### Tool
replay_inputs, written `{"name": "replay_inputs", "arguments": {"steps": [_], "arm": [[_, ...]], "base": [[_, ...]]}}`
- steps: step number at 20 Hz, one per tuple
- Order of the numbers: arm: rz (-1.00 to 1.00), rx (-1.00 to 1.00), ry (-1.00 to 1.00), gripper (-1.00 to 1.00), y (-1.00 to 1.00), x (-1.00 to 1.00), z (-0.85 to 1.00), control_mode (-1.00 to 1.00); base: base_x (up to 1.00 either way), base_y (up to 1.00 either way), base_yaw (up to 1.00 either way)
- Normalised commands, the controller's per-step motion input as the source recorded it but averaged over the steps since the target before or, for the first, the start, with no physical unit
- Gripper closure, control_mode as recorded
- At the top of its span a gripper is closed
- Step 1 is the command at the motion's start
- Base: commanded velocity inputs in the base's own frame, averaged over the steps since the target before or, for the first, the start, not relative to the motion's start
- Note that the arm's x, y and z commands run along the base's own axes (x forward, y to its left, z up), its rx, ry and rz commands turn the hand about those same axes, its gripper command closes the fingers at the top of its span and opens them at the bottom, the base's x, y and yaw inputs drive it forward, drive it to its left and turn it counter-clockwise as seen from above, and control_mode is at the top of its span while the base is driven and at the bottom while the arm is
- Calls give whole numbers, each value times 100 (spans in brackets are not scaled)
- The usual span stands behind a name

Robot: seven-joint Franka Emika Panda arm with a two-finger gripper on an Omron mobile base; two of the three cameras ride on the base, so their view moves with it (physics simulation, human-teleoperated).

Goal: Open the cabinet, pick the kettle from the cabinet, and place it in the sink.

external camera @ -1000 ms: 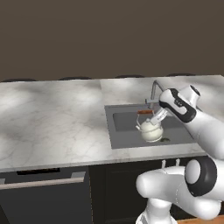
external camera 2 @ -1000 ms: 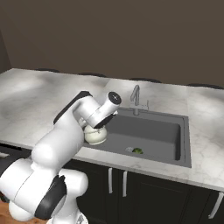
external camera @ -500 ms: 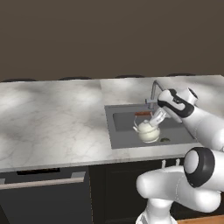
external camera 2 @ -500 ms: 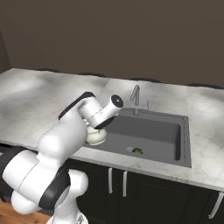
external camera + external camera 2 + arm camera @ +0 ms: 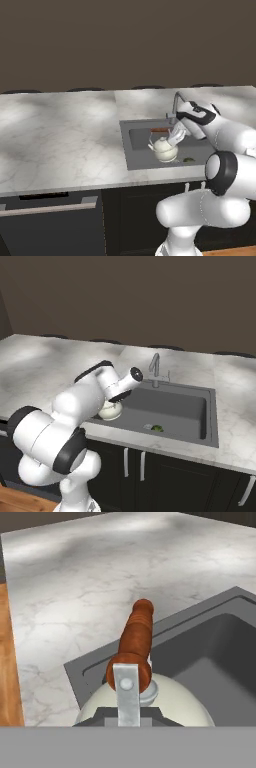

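Note:
The cream-white kettle (image 5: 163, 149) hangs low in the left part of the dark grey sink (image 5: 131, 156), and I cannot tell whether it touches the floor. My gripper (image 5: 175, 136) is shut on the metal strap of its handle, beside the reddish-brown wooden bar (image 5: 137, 637) seen in the hand view above the kettle's round body (image 5: 182, 704). From the right base view the kettle (image 5: 110, 412) peeks out below my forearm, inside the sink (image 5: 176, 405). The cabinet is out of view.
A slim silver faucet (image 5: 176, 102) stands behind the basin. A small green item (image 5: 157, 428) lies at the drain. White marble counter (image 5: 60, 135) stretches to the left. A dark front with a horizontal silver bar (image 5: 50, 206) sits below it, and dark doors (image 5: 150, 476) lie under the sink.
My gripper has drifted a little to the left inside the sink with the kettle in it, and the arm's elbow has swung higher.

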Motion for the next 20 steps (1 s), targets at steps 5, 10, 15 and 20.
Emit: {"name": "replay_inputs", "arguments": {"steps": [5, 10, 15, 20], "arm": [[8, 0, 0, 100, -1, 32, -14, -100], [9, 0, 0, 100, -4, 18, -19, -100], [10, 0, 0, 100, 0, 6, -23, -100], [9, 1, 0, 100, -2, 14, -19, -100]], "base": [[0, 0, 0], [0, 0, 0], [0, 0, 0], [0, 0, 0]]}}
